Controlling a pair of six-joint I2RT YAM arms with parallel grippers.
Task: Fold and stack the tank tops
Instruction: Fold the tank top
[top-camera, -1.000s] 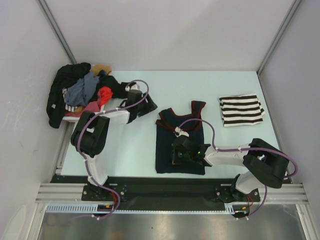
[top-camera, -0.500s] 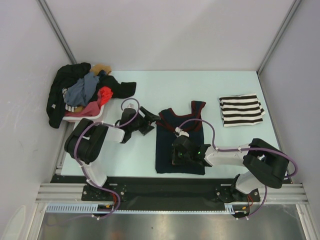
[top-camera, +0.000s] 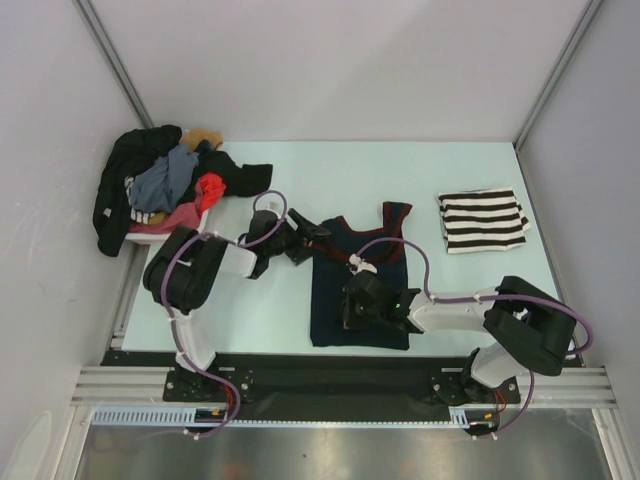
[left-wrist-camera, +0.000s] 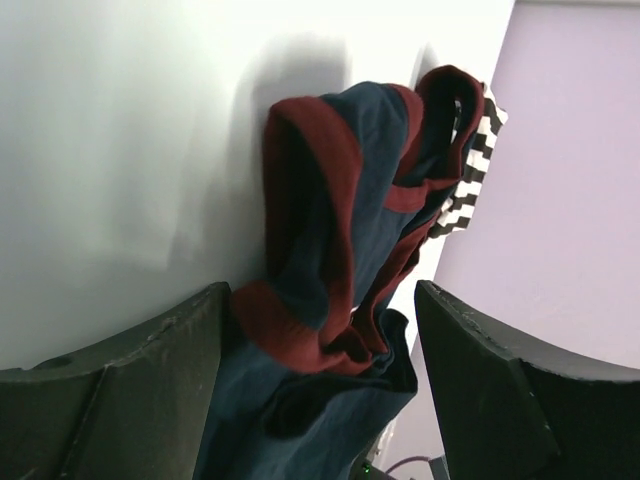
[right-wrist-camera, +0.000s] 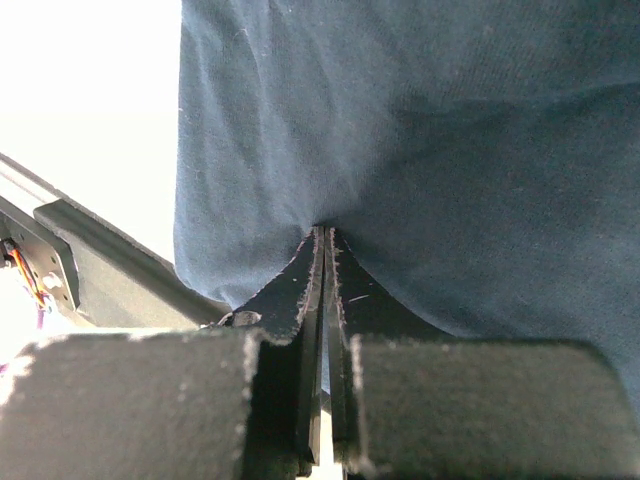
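The dark navy tank top (top-camera: 365, 285) with dark red trim lies flat mid-table. My left gripper (top-camera: 314, 235) is open at its left shoulder strap; in the left wrist view the red-trimmed strap (left-wrist-camera: 310, 250) lies bunched between the spread fingers (left-wrist-camera: 140, 380), gripper (left-wrist-camera: 320, 310). My right gripper (top-camera: 347, 306) is shut on the navy cloth near the lower left part of the top; in the right wrist view the gripper (right-wrist-camera: 325, 238) pinches the fabric (right-wrist-camera: 430, 140). The striped tank top (top-camera: 482, 220) lies folded at the right, and it also shows in the left wrist view (left-wrist-camera: 470, 170).
A pale basket (top-camera: 150, 233) heaped with clothes (top-camera: 160, 180) stands at the back left, with a black garment (top-camera: 245, 178) spilling onto the table. A metal rail (top-camera: 330, 385) runs along the near edge. Walls close in on both sides.
My left gripper has moved right from beside the basket to the navy top's left shoulder strap. My right gripper has stayed almost still on the navy cloth.
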